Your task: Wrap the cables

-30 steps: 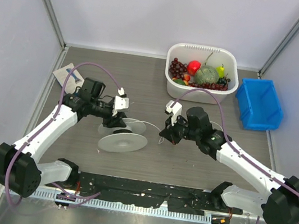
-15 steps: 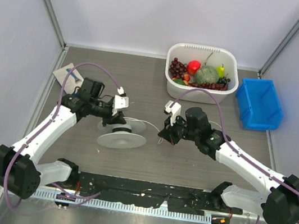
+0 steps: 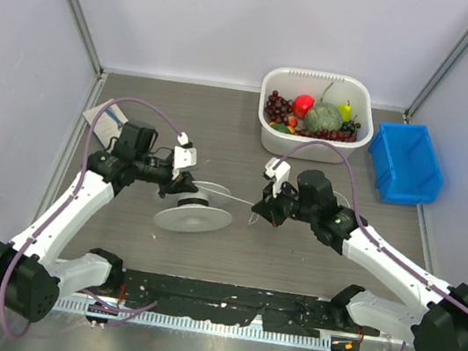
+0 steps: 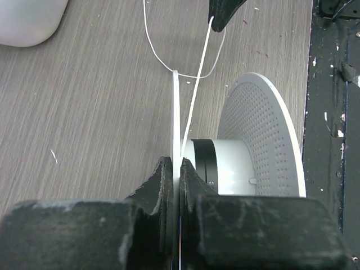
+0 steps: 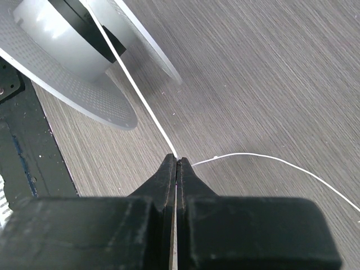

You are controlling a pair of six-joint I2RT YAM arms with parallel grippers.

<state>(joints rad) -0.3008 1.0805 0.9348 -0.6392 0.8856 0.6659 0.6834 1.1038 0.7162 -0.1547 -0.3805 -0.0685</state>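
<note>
A translucent white spool (image 3: 195, 216) is held tilted above the table. My left gripper (image 3: 186, 187) is shut on the thin edge of one spool flange (image 4: 175, 112), beside the hub (image 4: 225, 169). The cables are one thin white cord (image 3: 233, 195) that runs taut from the hub to my right gripper (image 3: 262, 209). In the right wrist view that gripper (image 5: 176, 160) is shut on the cord (image 5: 135, 90), and a loose tail (image 5: 270, 160) trails off to the right. The left wrist view shows the cord (image 4: 197, 90) rising to the right gripper's tip.
A white tub (image 3: 321, 75) of fruit stands at the back, with a blue bin (image 3: 406, 163) to its right. A paper card (image 3: 105, 117) lies at the back left. A black strip (image 3: 224, 297) runs along the near edge between the arm bases.
My left gripper has closed on the spool's flange and has risen slightly. The right gripper stays shut on the cord, nudged a little to the right.
</note>
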